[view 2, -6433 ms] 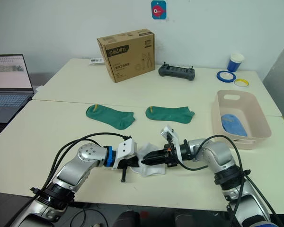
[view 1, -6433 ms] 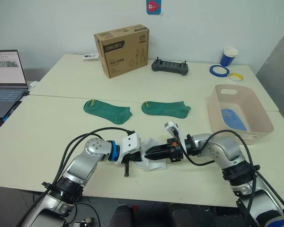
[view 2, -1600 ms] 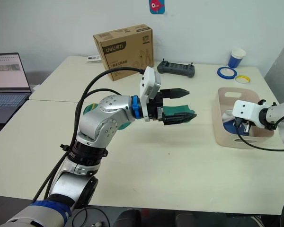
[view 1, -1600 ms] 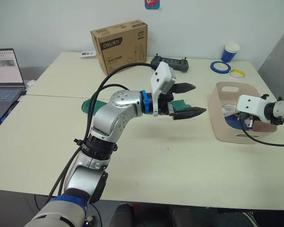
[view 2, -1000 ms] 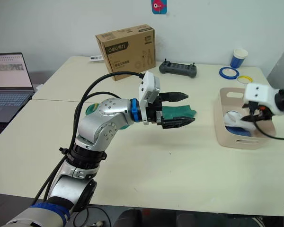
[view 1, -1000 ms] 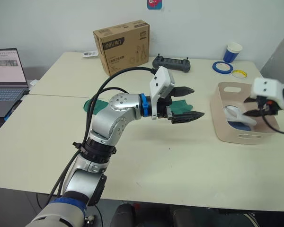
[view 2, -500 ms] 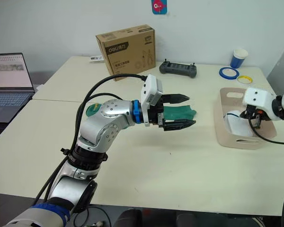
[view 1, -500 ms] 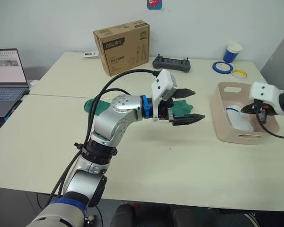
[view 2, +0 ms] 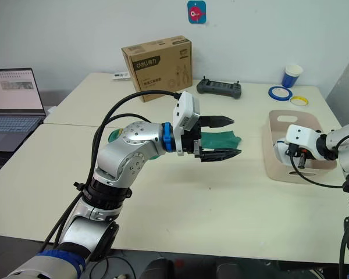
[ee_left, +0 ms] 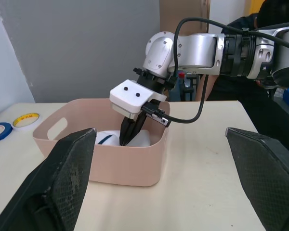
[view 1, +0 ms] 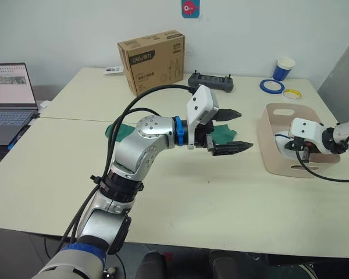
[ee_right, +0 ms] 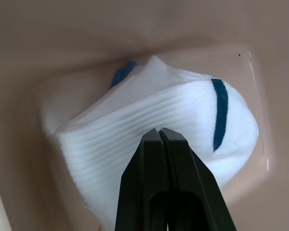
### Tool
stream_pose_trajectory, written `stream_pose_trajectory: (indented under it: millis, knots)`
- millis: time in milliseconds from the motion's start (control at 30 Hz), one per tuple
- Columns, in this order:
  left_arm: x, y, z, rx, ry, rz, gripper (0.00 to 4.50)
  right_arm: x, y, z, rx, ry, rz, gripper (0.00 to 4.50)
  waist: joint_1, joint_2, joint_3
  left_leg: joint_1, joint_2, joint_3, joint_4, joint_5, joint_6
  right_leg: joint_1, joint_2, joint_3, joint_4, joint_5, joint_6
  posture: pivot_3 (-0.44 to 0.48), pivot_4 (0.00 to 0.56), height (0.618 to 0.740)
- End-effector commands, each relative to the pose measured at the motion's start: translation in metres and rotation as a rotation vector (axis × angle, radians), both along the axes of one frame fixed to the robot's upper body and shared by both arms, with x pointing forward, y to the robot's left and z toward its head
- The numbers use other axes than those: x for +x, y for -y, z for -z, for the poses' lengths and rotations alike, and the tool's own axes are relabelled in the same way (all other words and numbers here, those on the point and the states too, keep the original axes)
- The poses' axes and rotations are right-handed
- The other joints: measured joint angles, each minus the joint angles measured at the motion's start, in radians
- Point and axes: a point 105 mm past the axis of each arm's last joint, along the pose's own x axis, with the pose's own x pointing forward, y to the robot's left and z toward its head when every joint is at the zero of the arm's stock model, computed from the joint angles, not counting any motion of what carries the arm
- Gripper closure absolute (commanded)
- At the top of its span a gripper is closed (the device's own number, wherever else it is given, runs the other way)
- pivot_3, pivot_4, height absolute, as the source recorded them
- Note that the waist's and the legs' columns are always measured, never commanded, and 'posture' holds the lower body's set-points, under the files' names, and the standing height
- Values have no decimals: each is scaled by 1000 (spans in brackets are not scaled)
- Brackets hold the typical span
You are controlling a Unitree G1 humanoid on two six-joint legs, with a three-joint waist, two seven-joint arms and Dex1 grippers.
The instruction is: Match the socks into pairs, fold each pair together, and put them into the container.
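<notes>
The pale pink container (view 1: 272, 158) stands at the table's right. A folded white pair with a dark cuff stripe (ee_right: 149, 139) lies in it on top of a blue sock (ee_right: 119, 74). My right gripper (view 1: 297, 153) points down into the container, shut, its tip (ee_right: 157, 130) just over the white pair and nothing between the fingers. My left gripper (view 1: 244, 129) hovers open and empty above the table's middle. One dark green sock (view 1: 225, 132) lies behind it. Another green sock (view 1: 117, 130) is partly hidden by the left arm.
A brown cardboard box (view 1: 151, 61) and a black controller (view 1: 210, 81) stand at the back. A blue cup (view 1: 284, 68) and tape rolls (view 1: 271, 86) sit at the back right. A laptop (view 1: 9, 99) is on the far left.
The right gripper let the white pair drop into the container, then shut over it. The left arm rose and opened its gripper.
</notes>
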Motion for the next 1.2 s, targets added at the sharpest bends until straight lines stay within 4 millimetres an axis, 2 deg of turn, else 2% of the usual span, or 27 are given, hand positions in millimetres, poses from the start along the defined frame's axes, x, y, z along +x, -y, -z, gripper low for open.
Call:
stream_pose_trajectory:
  millis: [33, 200, 267, 400, 467, 533, 600, 700, 767, 833, 933, 1033, 1100, 1200]
  knots:
    - [-5, -4, -6, 2, 35, 1, 0, -2, 7, -22, -11, 38, 12, 4454, -3, 0, 0, 0, 0, 0, 0, 0, 0, 0, 0, 1, 0, 0, 0, 0, 150, 740]
    - [4, -26, 1, 20, 15, -66, 0, -4, 1, -73, 57, 141, 6, 4454, -10, 2, 0, -1, 0, 0, -1, 0, 0, -3, 0, 1, 2, 2, -3, 0, 150, 740]
    - [6, -33, 3, 23, 13, -91, 0, -5, -4, -84, 81, 167, 3, 4454, -14, 2, 0, -2, 0, 0, -2, 0, 0, -5, 0, 1, 2, 3, -3, 0, 150, 740]
    - [22, -63, 7, -12, 17, -242, 0, -1, -35, -129, 251, 372, -32, 4454, -21, 2, 0, -2, 1, -1, -2, 0, 0, -5, 0, 0, 2, 2, -4, 0, 150, 740]
    - [31, -87, 11, -58, 12, -375, 0, -6, -79, -139, 463, 437, -107, 3905, -24, 3, 0, -3, 1, -1, -3, 0, 0, -5, 0, 0, 2, 2, -3, 0, 150, 740]
    - [36, -104, 15, -92, 13, -470, 0, -14, -110, -140, 629, 450, -151, 3193, -25, 3, 0, -3, 2, -1, -2, 0, 0, -5, 1, 0, 3, 2, -4, 0, 150, 740]
    - [37, -111, 17, -102, 14, -510, 0, -20, -123, -137, 714, 447, -155, 2560, -17, 2, 0, -3, 3, -3, -2, 0, 0, -5, 2, -2, 4, 2, -4, 0, 150, 740]
    - [42, -141, 41, -115, 27, -704, 0, -32, -161, -92, 890, 418, -111, 1450, 3, 1, -1, -5, 2, -4, -2, 0, 0, -5, 1, -3, 3, 2, -4, 0, 150, 740]
    - [40, -154, 54, -136, 14, -798, 0, -38, -170, -69, 880, 443, -80, 834, 11, 0, -2, -5, 2, -3, -2, 0, 0, -4, 0, -3, 1, 2, -3, 0, 150, 740]
    - [34, -164, 72, -138, 3, -884, 0, -40, -170, -41, 845, 499, 5, 136, 16, 0, -1, -7, 1, -2, -2, 0, 0, -6, -2, -2, 1, 2, -3, 0, 150, 740]
    - [22, -168, 98, -126, -35, -952, 0, -47, -167, -8, 837, 527, 103, 62, 15, 0, -1, -8, -1, 0, -1, 0, 0, -7, -4, -1, 0, 3, -3, 0, 150, 740]
    - [14, -169, 113, -134, -89, -985, 0, -54, -166, 11, 814, 541, 138, 62, 12, 0, -1, -7, -1, 0, -1, 0, 0, -6, -3, -1, 0, 2, -3, 0, 150, 740]
    - [5, -171, 125, -124, -98, -1020, 0, -63, -162, 34, 817, 528, 217, 62, 8, -1, -2, -5, 1, 0, -2, 0, 0, -6, -1, -1, 1, 1, 0, 0, 150, 740]
    - [-11, -177, 145, -103, -141, -1064, 0, -78, -155, 56, 823, 509, 304, 62, 5, -2, -5, -3, 2, 0, -3, 0, 0, -5, 0, -1, 1, -1, -2, 0, 150, 740]
